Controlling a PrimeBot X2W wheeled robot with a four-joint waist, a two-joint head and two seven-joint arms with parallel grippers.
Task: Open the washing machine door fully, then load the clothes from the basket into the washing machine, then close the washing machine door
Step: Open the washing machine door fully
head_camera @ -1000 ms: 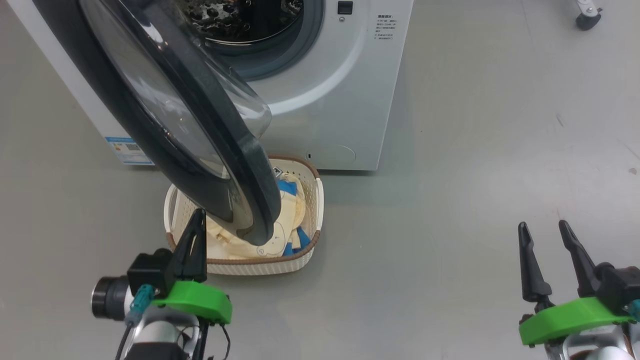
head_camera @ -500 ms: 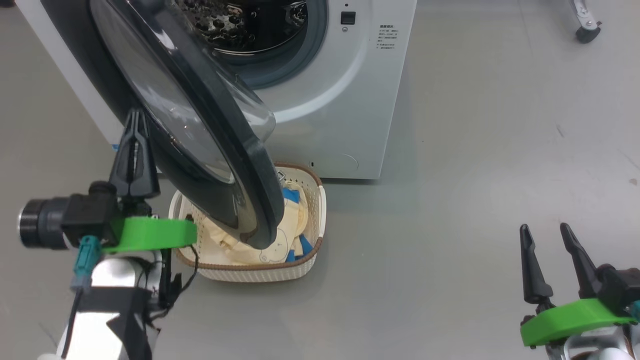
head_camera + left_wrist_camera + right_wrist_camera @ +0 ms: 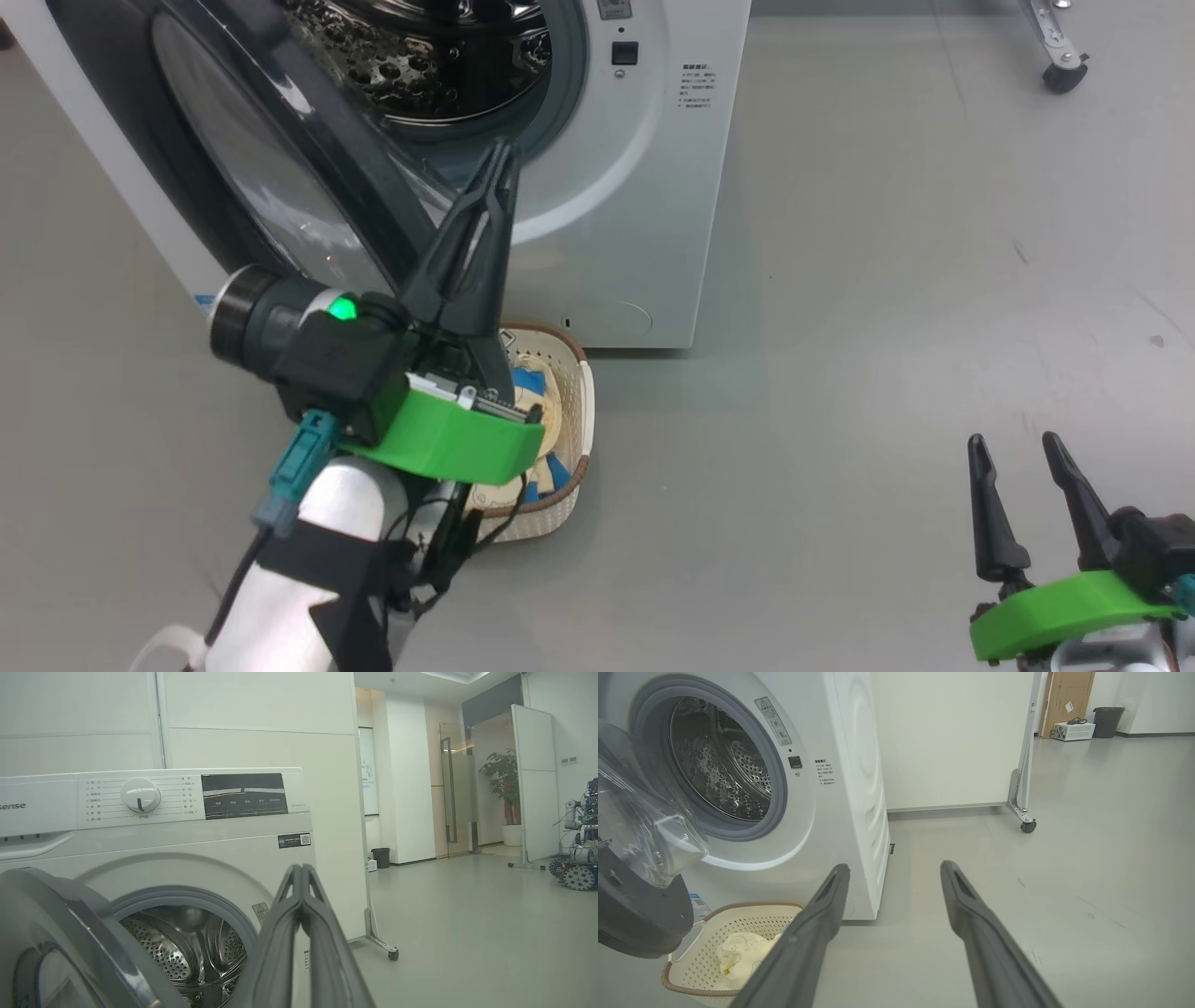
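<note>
Showing the door-opening step, head view: the left gripper (image 3: 502,166), its two fingers pressed together on nothing, points toward 1 o'clock just beside the free edge of the washing machine door (image 3: 243,168). Fingers closed into one blade probably suit pushing the door wider rather than grasping it. Whether they touch the door cannot be told. The door stands partly swung out from the washing machine (image 3: 635,187), exposing the steel drum (image 3: 420,56), and it overhangs the basket (image 3: 583,392), which sits on the floor at 6 o'clock of the opening, touching or nearly touching the machine's front. The clothes (image 3: 546,413) lie inside the basket, so loading is likely blocked until the door clears it. The right gripper (image 3: 1010,443), at 4 o'clock of the frame, holds its fingers spread and empty, well apart from the work (seemingly parked to stay out of the door's path).

Legible marks, left wrist view: "sense" (image 3: 11,806) at 9 o'clock of the control panel, the word's start cut off. The captions around the dial (image 3: 140,794) and the QR sticker (image 3: 294,840) are too small to read.
</note>
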